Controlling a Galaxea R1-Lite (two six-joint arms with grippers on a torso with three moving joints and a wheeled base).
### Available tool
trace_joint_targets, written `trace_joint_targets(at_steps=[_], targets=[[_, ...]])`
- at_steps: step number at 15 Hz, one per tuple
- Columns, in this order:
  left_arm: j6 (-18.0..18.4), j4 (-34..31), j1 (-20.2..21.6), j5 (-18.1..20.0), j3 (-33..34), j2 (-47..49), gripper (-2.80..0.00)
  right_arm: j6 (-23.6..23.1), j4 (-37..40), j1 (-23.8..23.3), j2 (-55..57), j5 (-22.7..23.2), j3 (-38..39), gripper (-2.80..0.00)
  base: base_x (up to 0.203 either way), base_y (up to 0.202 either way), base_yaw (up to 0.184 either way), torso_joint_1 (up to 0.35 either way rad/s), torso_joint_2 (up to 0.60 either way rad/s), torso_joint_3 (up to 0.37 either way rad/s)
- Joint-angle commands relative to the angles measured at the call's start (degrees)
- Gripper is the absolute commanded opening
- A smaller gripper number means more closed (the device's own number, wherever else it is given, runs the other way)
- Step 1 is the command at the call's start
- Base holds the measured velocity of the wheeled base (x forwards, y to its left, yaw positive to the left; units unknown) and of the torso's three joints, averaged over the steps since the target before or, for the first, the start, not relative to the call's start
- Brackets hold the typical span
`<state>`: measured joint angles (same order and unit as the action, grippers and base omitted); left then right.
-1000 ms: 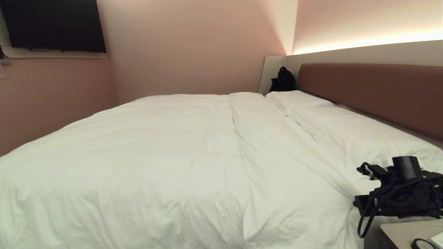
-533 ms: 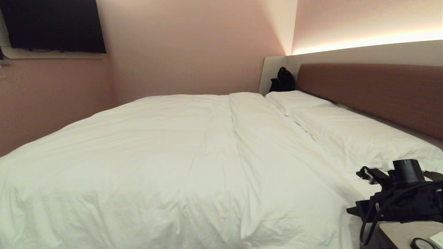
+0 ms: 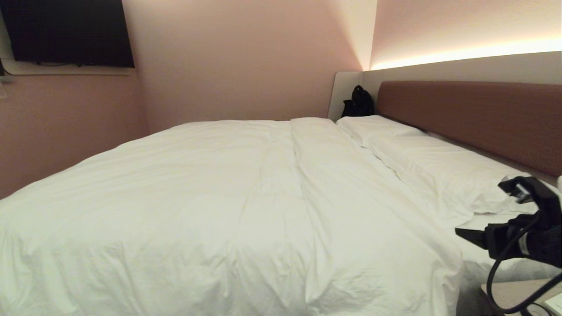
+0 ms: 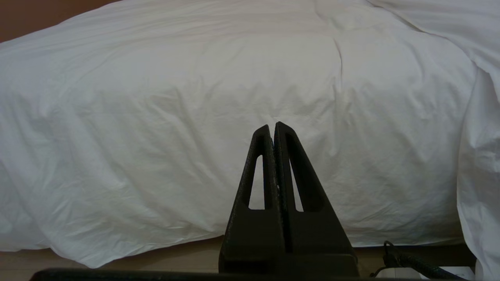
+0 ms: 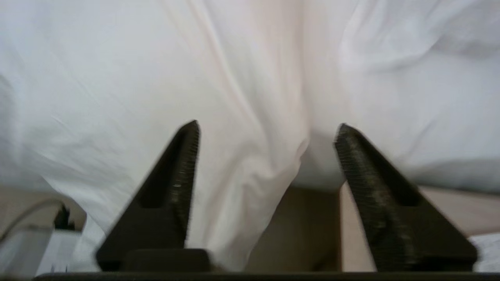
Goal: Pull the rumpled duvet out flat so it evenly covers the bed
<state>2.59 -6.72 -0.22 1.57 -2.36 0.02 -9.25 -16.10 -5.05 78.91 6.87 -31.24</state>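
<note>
The white duvet (image 3: 219, 206) is spread over the bed (image 3: 470, 118). The right pincer (image 5: 265, 136) is held open beside the duvet's corner; the left pincer (image 4: 273, 127) is closed, empty.

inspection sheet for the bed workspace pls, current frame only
Surface: bed, reddish-brown headboard, white bedding on top.
Job's things: duvet spread across the bed, soft creases, long fold line down the middle; near edge hangs over the side.
Clutter: two pillows by the headboard; black bag in the far corner.
Grippers: right gripper jaws open, at the duvet's corner, gripping nothing; left gripper jaws shut, empty, facing the duvet's side.
Cables: black cable looped off the right arm.
Surroundings: dark screen on wall; nightstand corner.
</note>
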Motion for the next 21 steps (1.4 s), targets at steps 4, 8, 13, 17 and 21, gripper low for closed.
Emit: trace_joint_targets(at_steps=[4,8,13,17,21], targets=[[0.05,-0.05,0.04,0.01,-0.01,0.06,-2.80,3.76,12.24,0.35,-29.16,0.99,-5.40,-2.80,0.000,0.000,0.000,0.000,0.00,0.000],[0.03,0.02,0.03,0.01,-0.01,0.05,-2.80,9.33,18.00,0.39,-42.69,1.51,-6.97,-2.80,0.000,0.000,0.000,0.000,0.00,0.000],[-0.01,-0.05,-0.04,0.01,-0.01,-0.02,-2.80,10.67,25.68,0.22,-57.03,1.03,-7.84,-2.80,0.000,0.000,0.000,0.000,0.00,0.000],[-0.04,-0.05,0.04,0.01,-0.01,-0.02,-2.80,10.83,31.39,0.13,-63.17,-1.69,-7.09,-2.80,0.000,0.000,0.000,0.000,0.00,0.000],[0.05,-0.05,-0.04,0.01,-0.01,-0.02,-2.80,10.65,32.02,5.33,-64.33,-2.27,-7.15,-2.80,0.000,0.000,0.000,0.000,0.00,0.000]])
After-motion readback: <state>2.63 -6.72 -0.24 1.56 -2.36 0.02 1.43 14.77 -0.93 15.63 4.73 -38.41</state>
